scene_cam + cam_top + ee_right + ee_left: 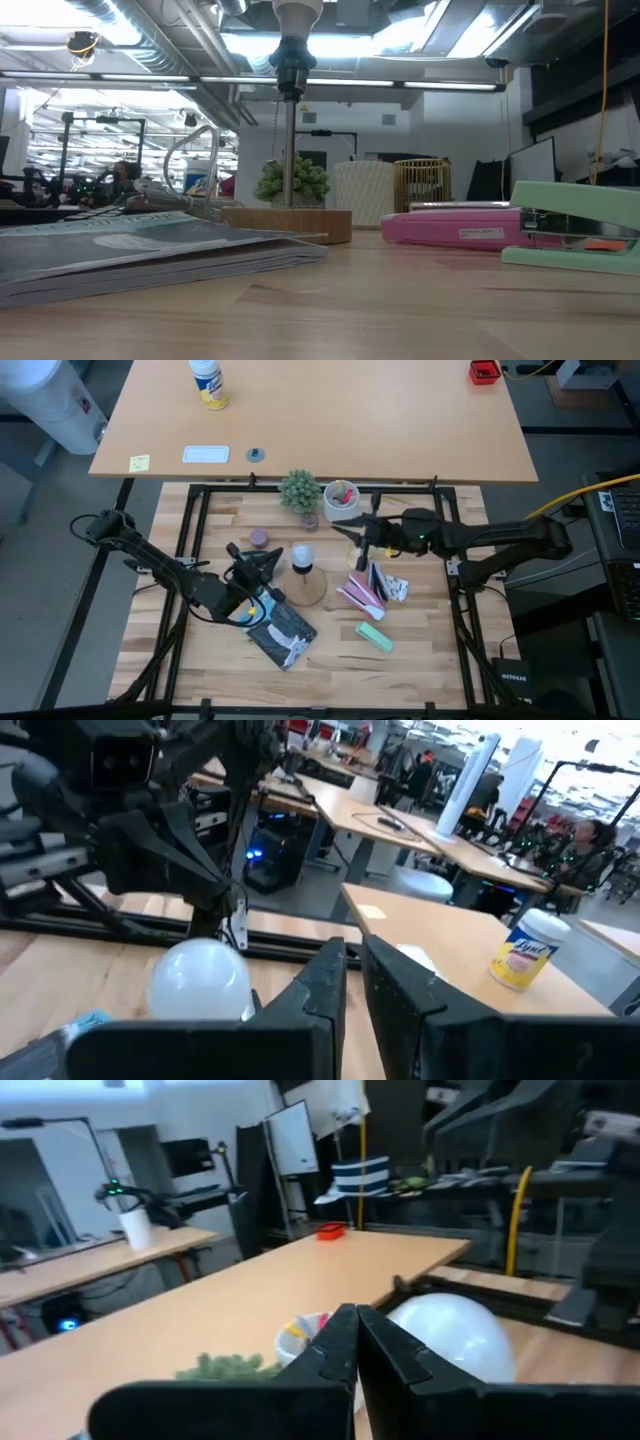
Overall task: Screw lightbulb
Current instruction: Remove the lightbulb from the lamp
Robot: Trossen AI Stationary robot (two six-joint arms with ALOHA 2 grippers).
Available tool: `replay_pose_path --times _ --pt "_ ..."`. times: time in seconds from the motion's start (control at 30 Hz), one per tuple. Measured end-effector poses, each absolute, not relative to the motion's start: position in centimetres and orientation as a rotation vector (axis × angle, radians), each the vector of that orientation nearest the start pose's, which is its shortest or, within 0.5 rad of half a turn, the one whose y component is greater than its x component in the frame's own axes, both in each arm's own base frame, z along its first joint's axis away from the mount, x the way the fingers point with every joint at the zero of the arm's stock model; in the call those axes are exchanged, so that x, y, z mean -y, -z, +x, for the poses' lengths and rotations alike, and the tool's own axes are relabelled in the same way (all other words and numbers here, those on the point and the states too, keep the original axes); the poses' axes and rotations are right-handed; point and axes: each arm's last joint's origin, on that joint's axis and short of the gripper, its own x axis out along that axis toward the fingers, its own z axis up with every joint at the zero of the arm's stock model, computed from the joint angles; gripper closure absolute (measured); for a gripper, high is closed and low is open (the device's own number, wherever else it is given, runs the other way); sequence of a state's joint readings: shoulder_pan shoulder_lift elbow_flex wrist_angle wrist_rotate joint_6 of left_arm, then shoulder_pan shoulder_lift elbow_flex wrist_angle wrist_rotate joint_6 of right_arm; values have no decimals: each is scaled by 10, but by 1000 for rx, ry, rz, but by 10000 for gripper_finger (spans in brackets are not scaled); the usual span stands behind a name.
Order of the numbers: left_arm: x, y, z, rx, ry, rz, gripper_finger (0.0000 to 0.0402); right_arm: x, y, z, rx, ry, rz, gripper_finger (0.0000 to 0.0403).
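Wooden table, lightbulb in socket, base visible.

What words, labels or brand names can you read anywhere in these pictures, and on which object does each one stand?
"Lysol": on the yellow and white wipes canister standing on the far desk, read in the right wrist view.
Pink stapler: a small label on its side, too blurred to read.
Magazine lying on the table: cover print too blurred to read.
Yellow sticky note: no legible writing.
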State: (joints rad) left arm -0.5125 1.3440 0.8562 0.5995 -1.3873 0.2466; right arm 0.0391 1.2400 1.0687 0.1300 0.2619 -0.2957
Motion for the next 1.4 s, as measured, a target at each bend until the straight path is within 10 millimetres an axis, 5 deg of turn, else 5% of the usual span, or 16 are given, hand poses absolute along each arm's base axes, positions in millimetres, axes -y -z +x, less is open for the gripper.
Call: replay_pose_path --times 0.6,0.83,1.07,1.4 --pt "101 -308 257 -107 -987 226 400 -2 -370 277 -70 259 -291 355" --pt "101 -308 258 -103 -990 218 400 -3 -362 285 -95 250 -230 270" --pt "101 -308 258 -78 -988 172 400 -24 -348 289 -169 20 -60 203" --pt "104 -301 261 -63 -875 149 400 -56 -310 318 -279 4 -86 236"
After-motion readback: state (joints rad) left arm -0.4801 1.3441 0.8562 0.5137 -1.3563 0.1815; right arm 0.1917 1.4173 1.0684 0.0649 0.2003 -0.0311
